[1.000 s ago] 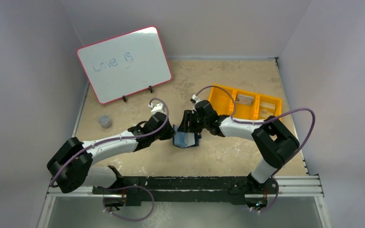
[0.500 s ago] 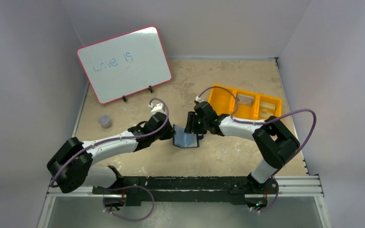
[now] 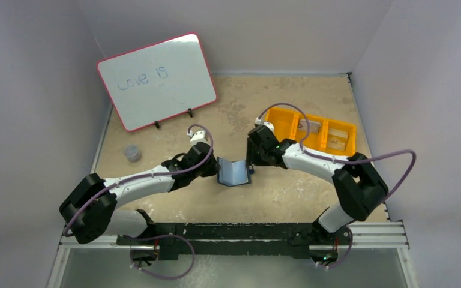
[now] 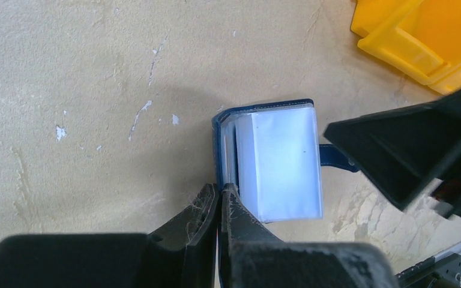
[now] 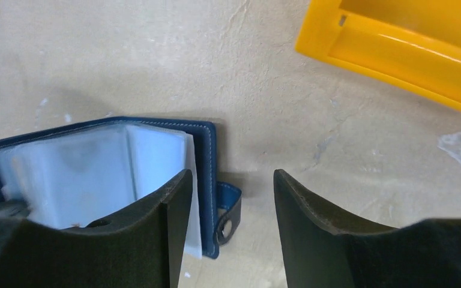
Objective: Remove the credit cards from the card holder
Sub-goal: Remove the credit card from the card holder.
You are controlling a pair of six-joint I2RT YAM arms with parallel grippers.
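Note:
The navy card holder lies open on the table, its pale see-through pockets facing up. My left gripper is shut on the holder's left cover; its fingertips pinch the cover's thin edge. My right gripper is open and empty at the holder's right edge, with the snap tab between its fingers. A grey credit card with a dark edge lies in the orange tray's middle compartment, and a pale card in the right one. I cannot tell whether the pockets hold cards.
The orange three-compartment tray stands just behind and right of the right gripper, and shows in the right wrist view. A whiteboard stands at the back left. A small grey jar sits at the left.
My right gripper has drawn back to the right, off the top of the holder to its right edge. The holder now lies open and uncovered. The left gripper has kept its hold.

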